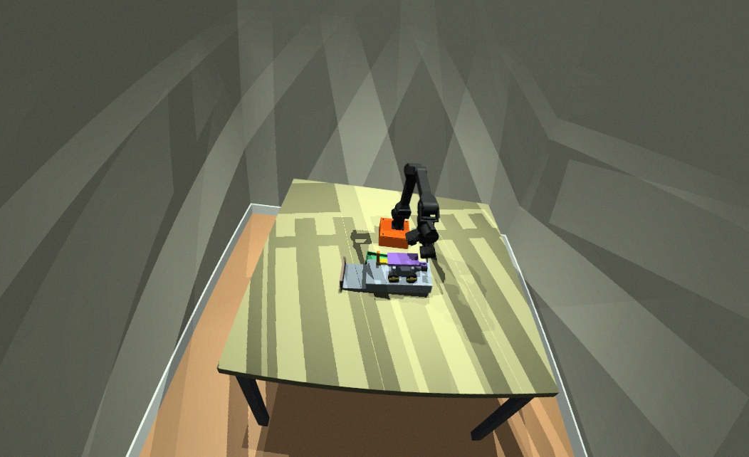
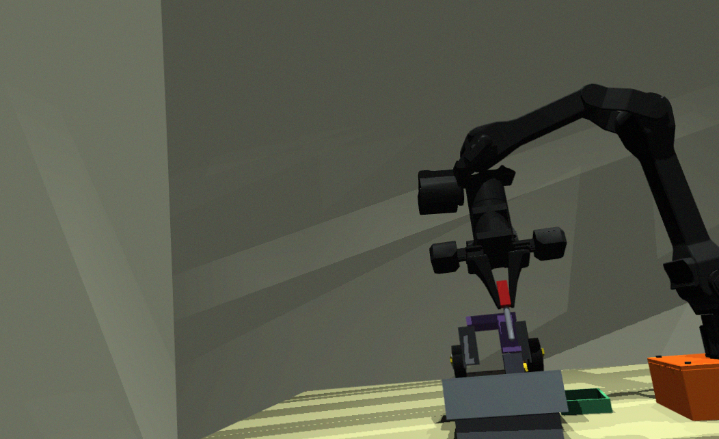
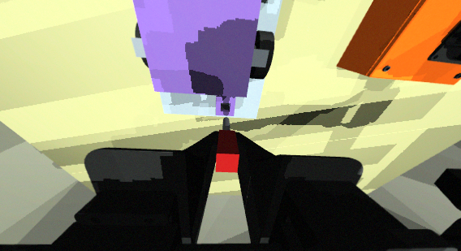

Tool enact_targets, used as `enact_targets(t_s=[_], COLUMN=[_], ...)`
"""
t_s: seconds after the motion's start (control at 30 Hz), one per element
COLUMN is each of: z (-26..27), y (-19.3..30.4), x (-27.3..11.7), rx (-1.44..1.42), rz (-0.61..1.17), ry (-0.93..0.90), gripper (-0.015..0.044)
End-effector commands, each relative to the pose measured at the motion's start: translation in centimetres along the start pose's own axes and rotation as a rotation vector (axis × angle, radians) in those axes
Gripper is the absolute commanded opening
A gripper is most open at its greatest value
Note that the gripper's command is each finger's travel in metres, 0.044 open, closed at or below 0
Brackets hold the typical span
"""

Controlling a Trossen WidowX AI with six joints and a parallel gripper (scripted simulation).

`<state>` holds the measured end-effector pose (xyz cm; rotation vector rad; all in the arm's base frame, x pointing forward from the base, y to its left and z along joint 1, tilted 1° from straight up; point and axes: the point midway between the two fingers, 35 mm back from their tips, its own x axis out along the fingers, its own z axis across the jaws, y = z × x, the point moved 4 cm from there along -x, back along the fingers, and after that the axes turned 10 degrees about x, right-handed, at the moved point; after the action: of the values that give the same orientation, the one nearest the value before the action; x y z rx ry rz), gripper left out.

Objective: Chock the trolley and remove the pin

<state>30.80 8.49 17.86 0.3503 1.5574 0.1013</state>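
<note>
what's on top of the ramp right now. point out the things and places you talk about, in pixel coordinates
The purple trolley (image 1: 402,259) (image 3: 203,40) stands on the ramp (image 1: 397,287) (image 2: 504,394), with the chock's orange handle (image 1: 378,257) showing near its downhill end. The trolley's body hides part of the ramp, so whether the chock touches a wheel can't be seen.

Words to read: none could be seen in any view.
Numbers or signs: none could be seen.
</note>
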Motion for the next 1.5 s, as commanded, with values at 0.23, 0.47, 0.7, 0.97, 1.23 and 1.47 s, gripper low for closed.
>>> enact_targets(t_s=[0.23,0.47,0.7,0.97,1.23,1.47], z=[-0.3,-0.9,-3.2,-6.0,-8.5,-8.3], y=[1.9,2.1,1.6,1.2,0.9,0.0], x=[0.0,0.0,0.4,0.6,0.4,0.4], rx=[0.001,0.001,0.002,0.003,0.004,0.004], rz=[0.007,0.008,0.008,0.007,0.007,0.006], ry=[-0.008,-0.007,-0.005,-0.002,0.0,0.0], gripper=[0.0,0.0,0.0,0.0,0.0,0.0])
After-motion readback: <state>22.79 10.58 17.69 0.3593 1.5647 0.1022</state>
